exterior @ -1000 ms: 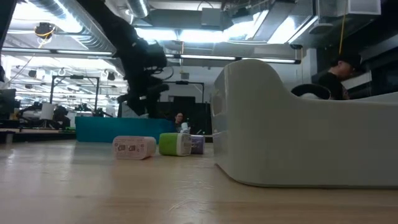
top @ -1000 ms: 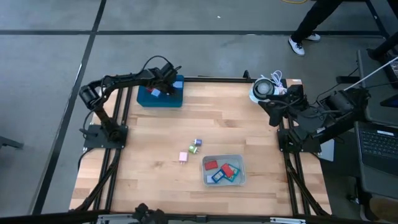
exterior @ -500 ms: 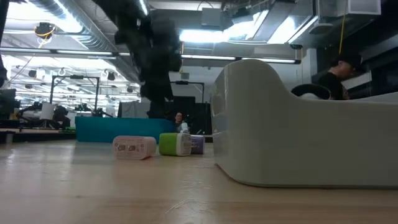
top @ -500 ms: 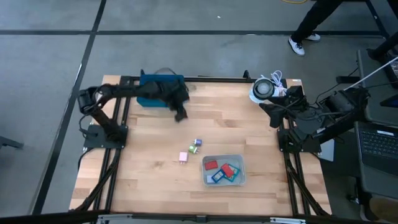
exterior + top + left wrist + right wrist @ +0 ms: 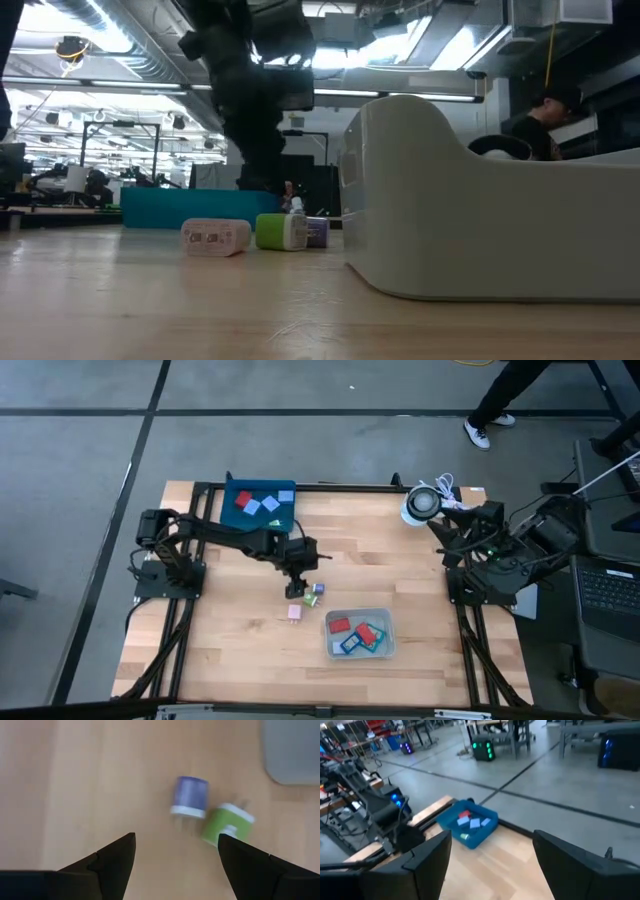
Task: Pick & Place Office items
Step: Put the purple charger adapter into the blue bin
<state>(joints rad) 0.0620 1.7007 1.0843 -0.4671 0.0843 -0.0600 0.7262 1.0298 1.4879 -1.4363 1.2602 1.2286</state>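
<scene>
My left gripper point(image 5: 294, 587) hangs open over the table's middle, just left of three loose office items. In the left wrist view the open left gripper point(image 5: 176, 837) frames bare wood, with a purple piece point(image 5: 189, 796) and a green piece point(image 5: 227, 823) lying on the wood beyond the fingers. A pink piece point(image 5: 294, 612) lies nearer the near edge. More red and blue pieces sit in the grey bin point(image 5: 385, 618), and red, light blue and white ones in the dark blue tray point(image 5: 285, 520). My right gripper point(image 5: 441, 531) waits open at the far right edge.
The white coiled cable point(image 5: 421, 503) lies at the far right corner. In the low view the pale bin point(image 5: 490, 220) fills the right side, with the pink piece point(image 5: 215, 237) and green piece point(image 5: 282, 231) left of it. A person point(image 5: 545, 120) stands behind the table.
My left arm has swung from over the dark blue tray at the far edge toward the near edge and the right. It has come across to hang beside the loose purple and green pieces. The tray's pieces now show uncovered.
</scene>
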